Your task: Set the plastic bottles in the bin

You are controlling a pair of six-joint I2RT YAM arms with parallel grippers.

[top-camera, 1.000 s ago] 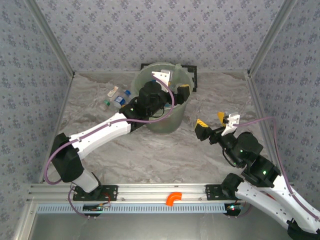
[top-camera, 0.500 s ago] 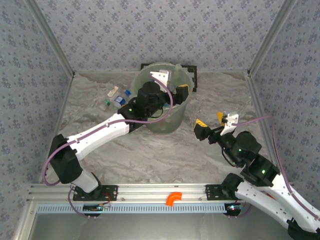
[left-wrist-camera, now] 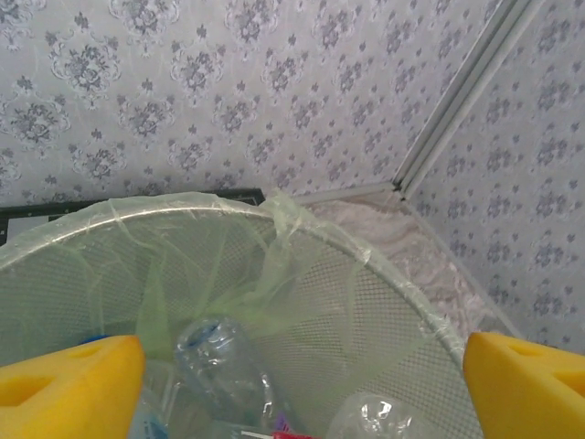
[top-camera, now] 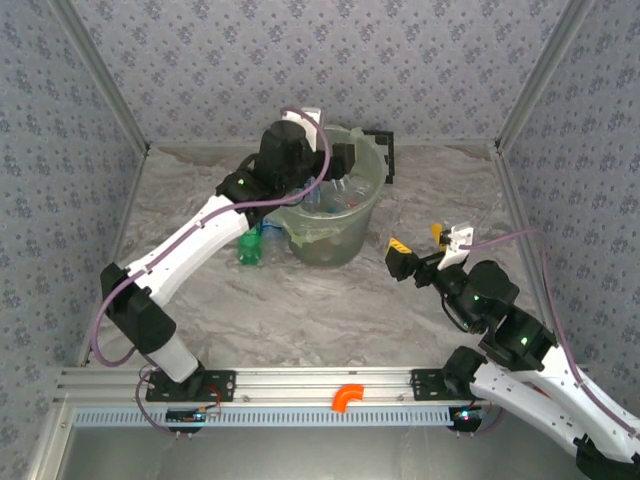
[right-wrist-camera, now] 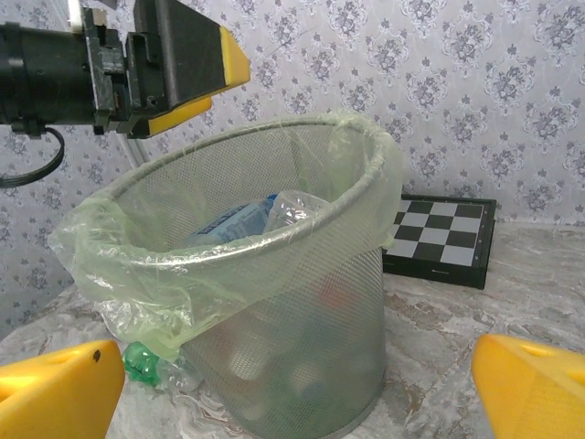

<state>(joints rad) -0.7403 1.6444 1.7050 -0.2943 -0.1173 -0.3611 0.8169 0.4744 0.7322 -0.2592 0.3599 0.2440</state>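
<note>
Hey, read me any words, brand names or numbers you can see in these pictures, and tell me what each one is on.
No text here can be read.
On the blue-labelled bottle inside the bin: the print is too blurred to read.
On the green bottle beside the bin: any print is too small to read.
On the checkered board behind the bin: squares alone, no lettering.

Lab robot test booth: patterned wallpaper panels (top-camera: 330,70), aluminium frame post (top-camera: 100,75), marble-print tabletop (top-camera: 320,310), mounting rail (top-camera: 300,382).
</note>
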